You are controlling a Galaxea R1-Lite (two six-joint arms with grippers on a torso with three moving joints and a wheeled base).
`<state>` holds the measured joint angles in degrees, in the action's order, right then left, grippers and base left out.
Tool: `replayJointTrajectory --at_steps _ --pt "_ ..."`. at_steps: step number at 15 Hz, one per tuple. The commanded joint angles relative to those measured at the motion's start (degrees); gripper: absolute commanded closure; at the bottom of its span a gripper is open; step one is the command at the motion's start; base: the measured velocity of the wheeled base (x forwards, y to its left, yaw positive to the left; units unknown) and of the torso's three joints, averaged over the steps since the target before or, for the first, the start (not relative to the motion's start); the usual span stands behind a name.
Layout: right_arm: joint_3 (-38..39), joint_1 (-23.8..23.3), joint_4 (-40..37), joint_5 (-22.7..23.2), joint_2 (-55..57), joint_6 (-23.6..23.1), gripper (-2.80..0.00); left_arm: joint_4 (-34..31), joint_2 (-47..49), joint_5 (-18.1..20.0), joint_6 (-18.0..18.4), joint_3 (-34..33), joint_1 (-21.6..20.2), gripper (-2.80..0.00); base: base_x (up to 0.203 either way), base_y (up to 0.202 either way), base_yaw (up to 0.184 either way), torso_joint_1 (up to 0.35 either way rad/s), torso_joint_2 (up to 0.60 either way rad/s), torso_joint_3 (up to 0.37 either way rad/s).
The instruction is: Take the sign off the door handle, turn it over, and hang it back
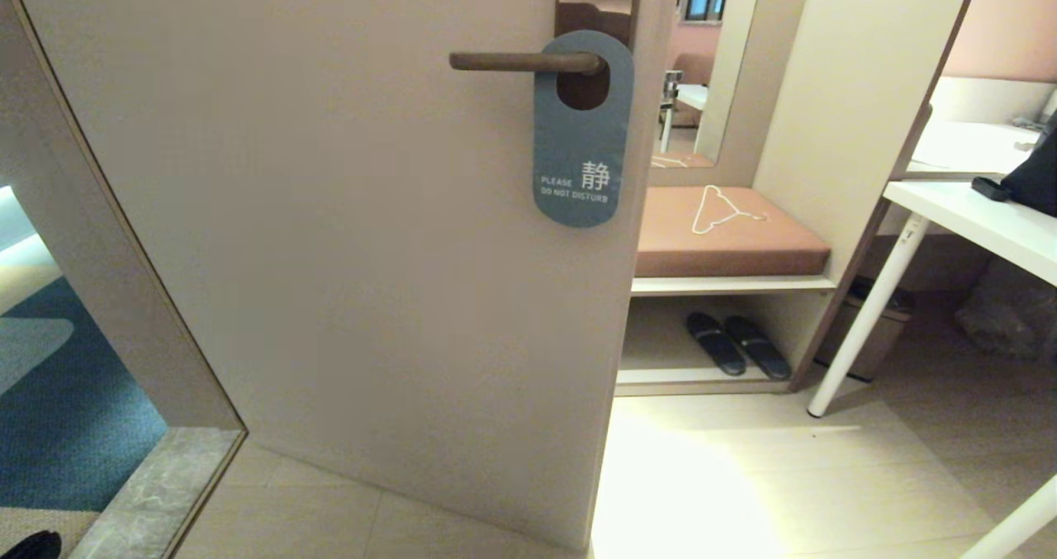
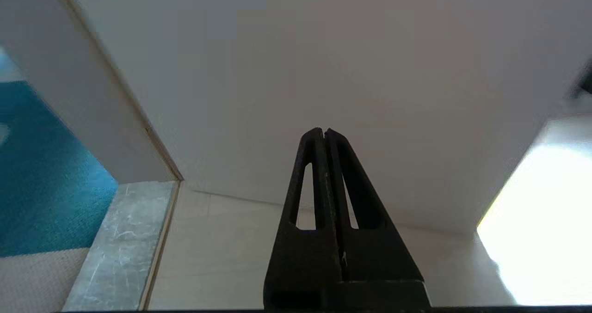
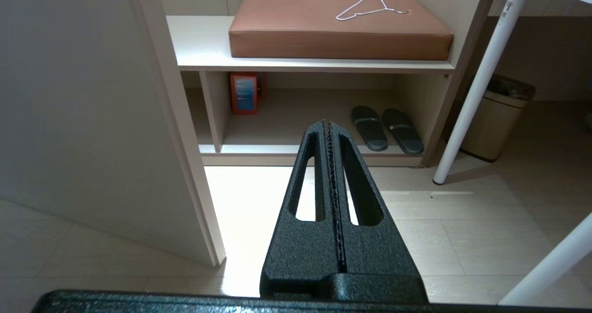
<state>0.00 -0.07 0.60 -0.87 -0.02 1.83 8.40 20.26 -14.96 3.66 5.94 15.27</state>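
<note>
Slate-blue sign [image 1: 583, 134], flat oblong door hanger with rounded ends, blue "Please do not disturb" face outward; location: upper centre of the head view, its large hole looped over the inner end of the door handle [image 1: 525, 62], beside the bronze backplate [image 1: 596, 2]. Handle: slim brown lever, level, free tip pointing toward the left of the frame. Sign hangs straight against the pale door [image 1: 347, 237]. Step in hand, as judged: the end, sign already turned and hung back. Left claw [image 2: 325, 132]: fingers pressed together, holding nothing; seen only in the left wrist view, low before the door's bare lower panel near the floor. Right claw [image 3: 329, 124]: likewise closed and empty, aimed at the floor before the shelf with the slippers [image 3: 386, 129], apparently parked. Neither claw appears in the head view, so both lie well apart from the sign, which sits above anything either wrist view takes in. Advice: leave the sign hanging on the lever and keep both claws clear of it.
</note>
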Motion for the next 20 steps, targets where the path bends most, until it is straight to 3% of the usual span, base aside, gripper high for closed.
replayJointTrajectory --at_steps 1,3,7,10,11,15,20 --pt "0.00 -0.01 0.02 -0.01 0.02 0.01 0.00 3.76 -4.04 0.02 -0.06 -3.13 -1.78 0.00 0.000 0.000 0.000 0.000 0.00 0.000" --pt "0.00 -0.01 0.02 -0.01 0.02 0.01 0.00 9.16 -4.08 0.59 -0.22 -5.94 -3.81 0.00 0.000 0.000 0.000 0.000 0.00 0.000" --pt "0.00 -0.01 0.02 -0.01 0.02 -0.02 0.00 9.00 -4.00 0.63 -0.78 -5.94 -4.55 0.00 0.000 0.000 0.000 0.000 0.00 0.000" --pt "0.00 -0.01 0.02 -0.01 0.02 -0.02 0.00 8.65 -4.30 3.88 -0.62 -5.94 -12.08 0.00 0.000 0.000 0.000 0.000 0.00 0.000" --pt "0.00 -0.01 0.02 -0.01 0.02 0.01 0.00 7.17 -6.20 6.37 -0.51 -5.94 -13.89 0.00 0.000 0.000 0.000 0.000 0.00 0.000" --pt "0.00 -0.01 0.02 -0.01 0.02 0.01 0.00 -1.10 -19.49 11.27 1.84 -5.94 -14.75 0.00 0.000 0.000 0.000 0.000 0.00 0.000" --pt "0.00 -0.01 0.02 -0.01 0.02 0.01 0.00 -9.05 -20.09 15.18 1.51 -5.94 -14.92 0.00 0.000 0.000 0.000 0.000 0.00 0.000"
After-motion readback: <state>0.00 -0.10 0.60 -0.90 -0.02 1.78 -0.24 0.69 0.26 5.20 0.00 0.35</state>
